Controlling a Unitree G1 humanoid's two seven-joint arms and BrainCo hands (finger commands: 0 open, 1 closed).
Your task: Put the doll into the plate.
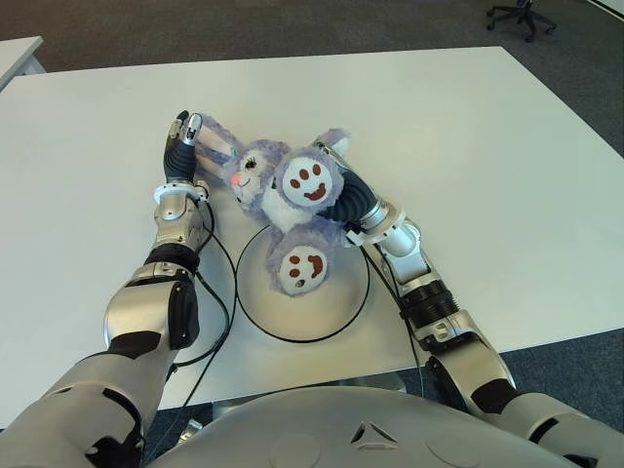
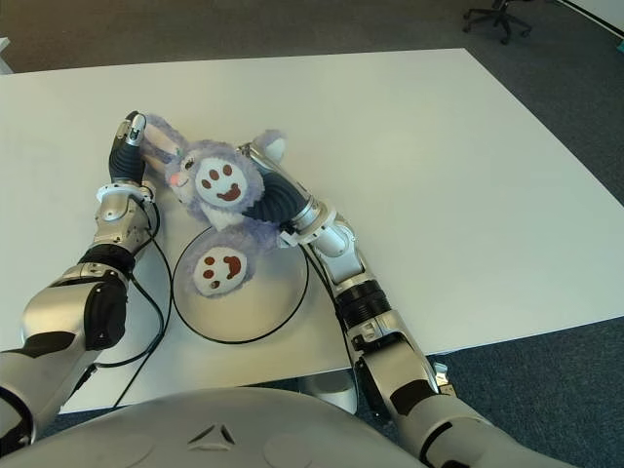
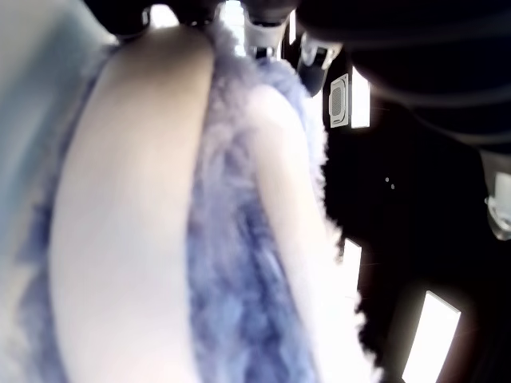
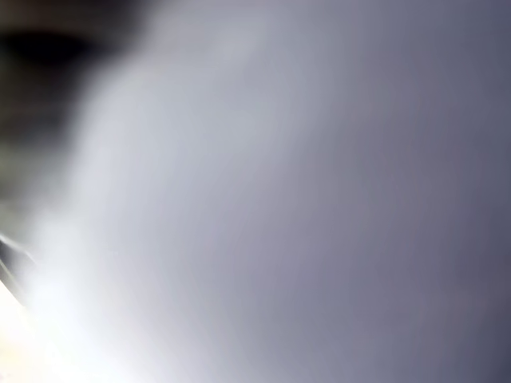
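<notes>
i saw the left hand (image 1: pixel 183 136) open at the purple plush bunny's (image 1: pixel 283 190) ears, right hand (image 1: pixel 343 200) under its body, grip unreadable; one foot over the white plate (image 1: pixel 336 307) on the counter (image 1: pixel 468 146).

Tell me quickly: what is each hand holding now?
Left hand: open at the doll's ear.
Right hand: pressed against the doll, fingers hidden; cannot be told.

The doll (image 1: pixel 283 200) is covering the right robot hand (image 1: pixel 336 200) and part of the plate (image 1: pixel 331 317); the right wrist view is showing only blur.
</notes>
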